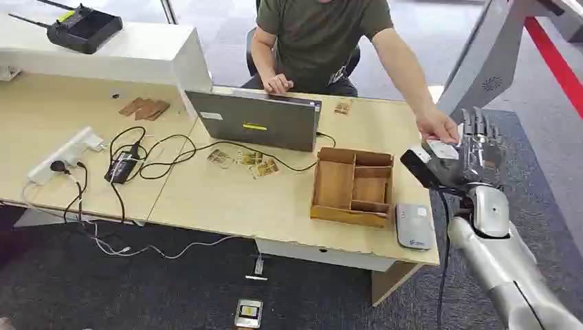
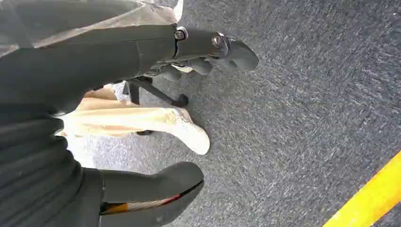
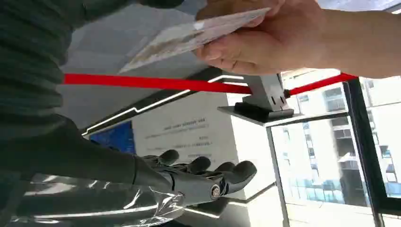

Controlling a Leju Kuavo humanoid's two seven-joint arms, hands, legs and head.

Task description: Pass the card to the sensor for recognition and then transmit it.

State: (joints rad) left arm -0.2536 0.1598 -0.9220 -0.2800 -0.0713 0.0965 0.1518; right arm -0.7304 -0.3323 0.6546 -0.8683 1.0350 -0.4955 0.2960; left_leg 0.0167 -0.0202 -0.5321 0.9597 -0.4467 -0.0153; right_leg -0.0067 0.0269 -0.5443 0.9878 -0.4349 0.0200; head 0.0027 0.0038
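My right hand (image 1: 474, 148) is raised beside the table's right end with its fingers (image 3: 208, 176) stretched out and apart. A person's hand (image 1: 436, 126) reaches over and holds the white card (image 1: 443, 149) just by my palm. In the right wrist view the person's hand (image 3: 265, 40) grips one end of the card (image 3: 189, 35), whose other end is free and well apart from my fingers. The grey-white sensor (image 1: 414, 225) lies flat at the table's front edge, below my hand. My left hand (image 2: 203, 52) hangs over the carpet, holding nothing, thumb (image 2: 156, 187) apart from the fingers.
A wooden compartment tray (image 1: 335, 184) sits left of the sensor. A laptop (image 1: 254, 120) stands before the seated person, with loose cards (image 1: 247, 159), cables and a power strip (image 1: 69, 155) on the table. A person's shoe (image 2: 191, 136) and chair base are near my left hand.
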